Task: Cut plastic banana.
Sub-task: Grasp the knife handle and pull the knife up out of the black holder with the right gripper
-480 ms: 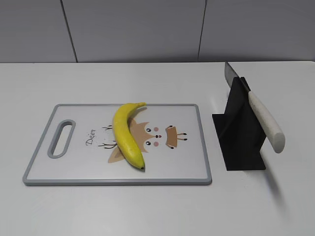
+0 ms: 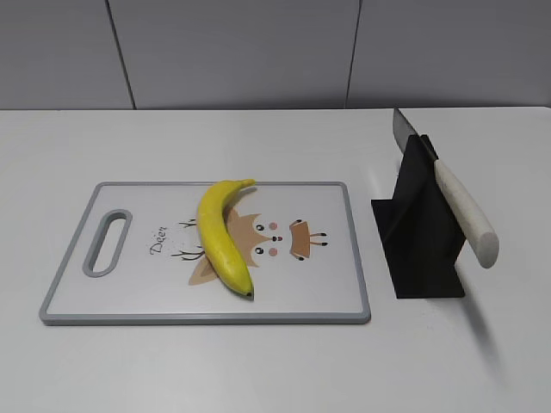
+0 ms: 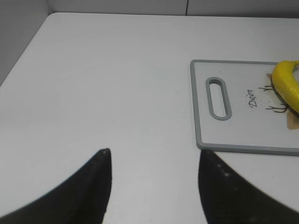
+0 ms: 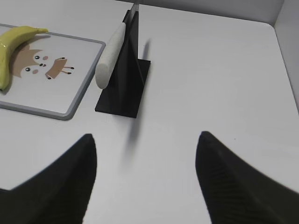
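The plastic banana (image 2: 222, 238) is glossy yellow and lies across the middle of a white cutting board (image 2: 129, 297) with a grey rim and a deer drawing. It also shows in the left wrist view (image 3: 287, 84) and the right wrist view (image 4: 10, 44). A knife with a white handle (image 2: 465, 211) rests slanted in a black stand (image 2: 422, 241) to the right of the board; the right wrist view shows its handle (image 4: 110, 56). My left gripper (image 3: 154, 151) is open over bare table left of the board. My right gripper (image 4: 145, 135) is open, near and right of the stand. Neither gripper shows in the exterior view.
The cutting board has a handle slot (image 2: 108, 243) at its left end. The white table (image 2: 275, 370) meets a grey panelled wall (image 2: 258, 52) at the back. The table's left edge (image 3: 28, 42) and right edge (image 4: 280, 42) show in the wrist views.
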Available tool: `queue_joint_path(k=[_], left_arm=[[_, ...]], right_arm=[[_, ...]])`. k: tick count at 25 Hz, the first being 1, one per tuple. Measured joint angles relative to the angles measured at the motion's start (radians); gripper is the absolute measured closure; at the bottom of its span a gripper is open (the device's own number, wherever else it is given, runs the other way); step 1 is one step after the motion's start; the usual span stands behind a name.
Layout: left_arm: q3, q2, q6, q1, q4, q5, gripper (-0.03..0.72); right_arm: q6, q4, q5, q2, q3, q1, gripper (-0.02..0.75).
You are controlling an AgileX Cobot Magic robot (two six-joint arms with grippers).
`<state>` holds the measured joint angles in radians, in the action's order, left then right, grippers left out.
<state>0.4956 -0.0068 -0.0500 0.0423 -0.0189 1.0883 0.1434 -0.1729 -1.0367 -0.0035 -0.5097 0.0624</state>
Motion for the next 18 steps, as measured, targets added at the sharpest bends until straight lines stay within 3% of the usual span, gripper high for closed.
queue_joint_path(k=[18], left_arm=[[0.0,0.0,0.0,0.0,0.0,0.0,0.115]], right_arm=[[0.001,-0.001,0.0,0.0,0.0,0.0,0.22]])
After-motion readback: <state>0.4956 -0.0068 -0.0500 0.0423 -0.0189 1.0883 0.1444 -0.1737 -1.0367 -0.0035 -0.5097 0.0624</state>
